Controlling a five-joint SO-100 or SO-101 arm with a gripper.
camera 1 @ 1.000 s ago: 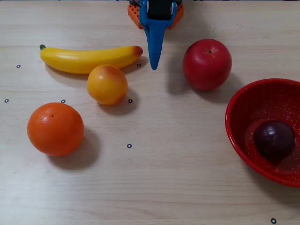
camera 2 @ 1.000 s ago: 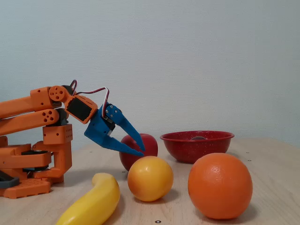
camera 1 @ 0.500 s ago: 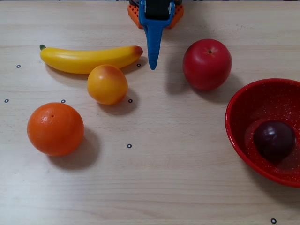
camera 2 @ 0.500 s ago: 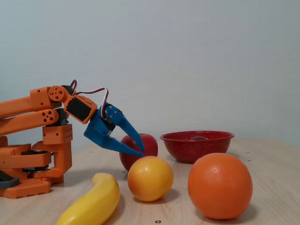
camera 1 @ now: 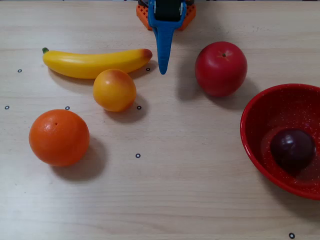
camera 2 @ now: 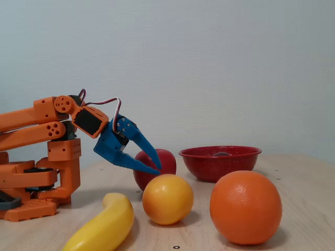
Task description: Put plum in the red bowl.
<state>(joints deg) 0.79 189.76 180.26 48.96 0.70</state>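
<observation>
The plum [camera 1: 292, 148] lies inside the red bowl [camera 1: 252, 145] at the overhead view's right edge, while my end effector [camera 2: 156, 162], its blue fingers closed and holding nothing, hangs over the bench [camera 1: 190, 190] beside the apple [camera 1: 221, 68].
</observation>
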